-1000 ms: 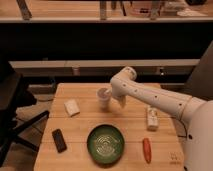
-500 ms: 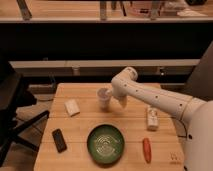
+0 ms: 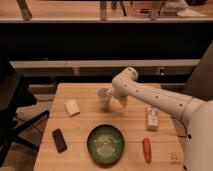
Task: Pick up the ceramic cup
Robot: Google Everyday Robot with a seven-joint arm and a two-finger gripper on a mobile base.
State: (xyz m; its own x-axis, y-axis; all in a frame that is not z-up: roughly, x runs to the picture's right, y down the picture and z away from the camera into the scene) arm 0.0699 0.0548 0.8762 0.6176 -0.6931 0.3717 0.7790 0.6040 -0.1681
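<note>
The ceramic cup (image 3: 103, 97) is a small white-greyish cylinder standing upright on the wooden table (image 3: 85, 122), left of centre towards the back. My white arm reaches in from the right. The gripper (image 3: 118, 101) hangs down just right of the cup, close beside it. The green bowl (image 3: 106, 144) sits nearer the front, below the cup.
A white block (image 3: 72, 107) lies left of the cup. A black flat object (image 3: 59, 140) lies at the front left. A white bottle (image 3: 152, 118) lies on the right and an orange carrot (image 3: 146, 150) at the front right. A black chair (image 3: 12, 105) stands at the left.
</note>
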